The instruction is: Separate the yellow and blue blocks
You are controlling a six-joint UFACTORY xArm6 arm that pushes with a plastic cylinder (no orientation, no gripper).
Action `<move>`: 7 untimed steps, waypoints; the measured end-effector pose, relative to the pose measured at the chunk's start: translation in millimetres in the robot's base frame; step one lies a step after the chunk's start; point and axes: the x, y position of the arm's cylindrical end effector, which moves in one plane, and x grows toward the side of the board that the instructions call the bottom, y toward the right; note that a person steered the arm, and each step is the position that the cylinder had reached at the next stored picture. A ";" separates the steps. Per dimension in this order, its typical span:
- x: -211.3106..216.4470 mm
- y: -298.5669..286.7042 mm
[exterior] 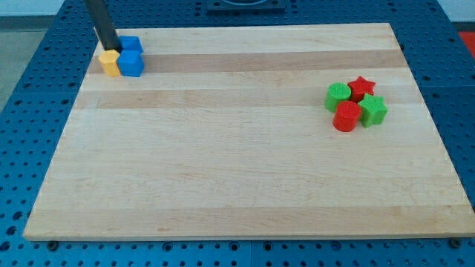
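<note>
A yellow block [110, 64] sits at the board's top left corner, touching a blue cube [131, 64] on its right. A second blue block [130, 44] lies just above that cube, partly behind the rod. My tip [113, 49] comes down from the view's top and rests right at the top edge of the yellow block, against the left side of the upper blue block.
A cluster at the view's right holds a green block [338, 96], a red star [361, 87], a green star [372, 110] and a red cylinder [346, 116]. The wooden board [237, 170] lies on a blue perforated table.
</note>
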 end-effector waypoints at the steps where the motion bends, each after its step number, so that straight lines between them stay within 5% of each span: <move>1: 0.4 6.1; 5: -44.8 -1.3; 7: 85.2 -2.4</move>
